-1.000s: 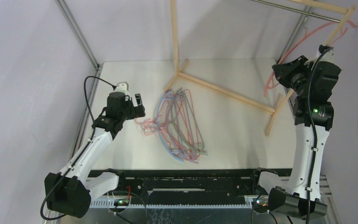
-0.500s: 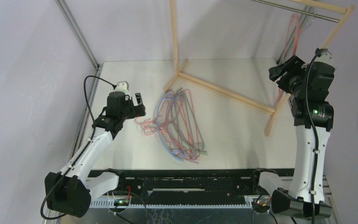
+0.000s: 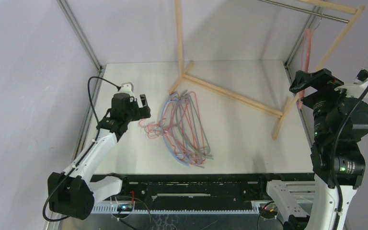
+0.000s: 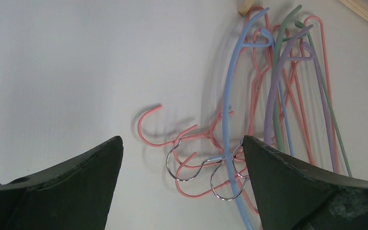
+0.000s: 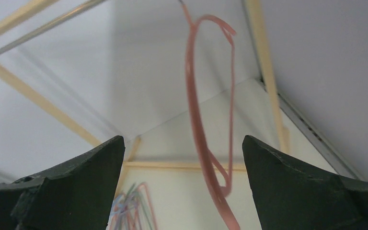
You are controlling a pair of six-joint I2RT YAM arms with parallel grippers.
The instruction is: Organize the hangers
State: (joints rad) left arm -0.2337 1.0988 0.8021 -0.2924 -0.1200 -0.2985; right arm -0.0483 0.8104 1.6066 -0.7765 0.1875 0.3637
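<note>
The left arm stretches low over the worktop's (image 3: 239,139) left side. The left fingers (image 3: 143,106) are spread wide and empty, just beside the hooks of the piled hangers (image 3: 184,129) — blue, lilac, grey-green and pink, overlapping flat near the worktop's middle, some with metal hooks. The right arm stands raised at the right edge, right fingers (image 3: 311,80) parted, gripping nothing. Ahead of them a salmon hanger (image 5: 191,96) hangs from the metal rail (image 3: 292,8) of the wooden rack (image 3: 235,95).

The pink hanger (image 5: 191,96) is blurred at its lower end and cut off by the right wrist view's bottom edge. From above, the right gripper (image 3: 314,80) hides the hanger's middle. The heaped hangers (image 3: 184,127) overlap beyond counting.
</note>
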